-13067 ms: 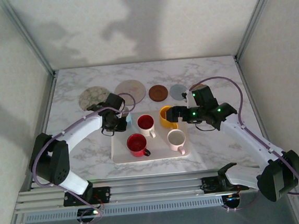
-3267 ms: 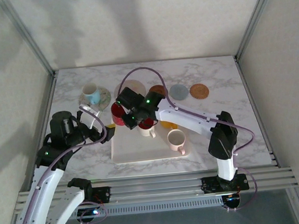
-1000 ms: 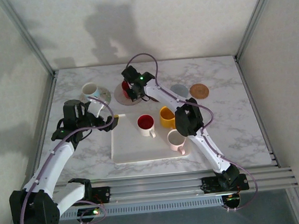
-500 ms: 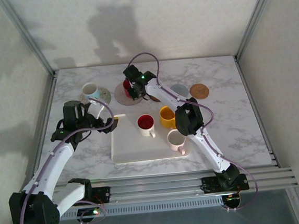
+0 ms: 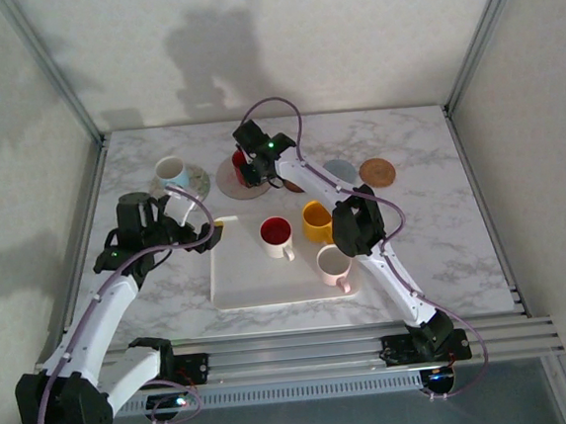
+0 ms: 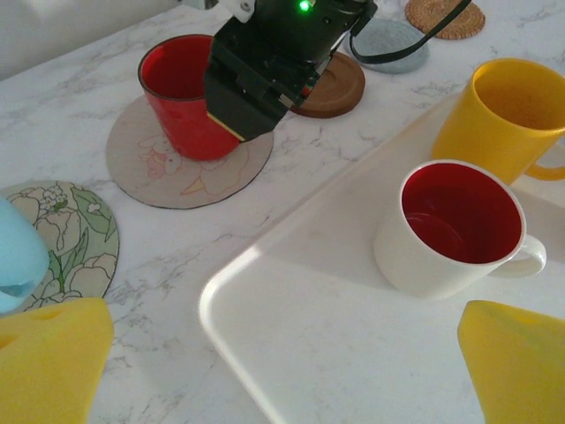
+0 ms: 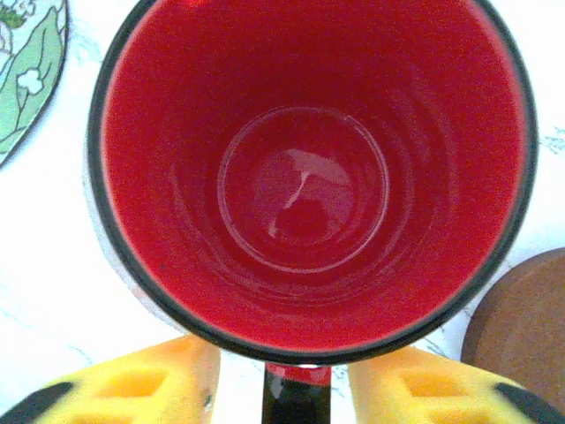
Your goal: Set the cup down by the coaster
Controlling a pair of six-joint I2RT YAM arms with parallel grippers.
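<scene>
Right wrist: handle of red cup [image 7: 305, 203] stands clear between right claw [image 7: 298, 389] pads [image 7: 150, 389].

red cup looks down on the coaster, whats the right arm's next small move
Probably lift the right gripper straight up off the red cup. The cup stands upright on the pale round coaster, and the yellow pads sit either side of its handle with gaps showing, so the hold looks released; pulling sideways might catch the handle.
</scene>
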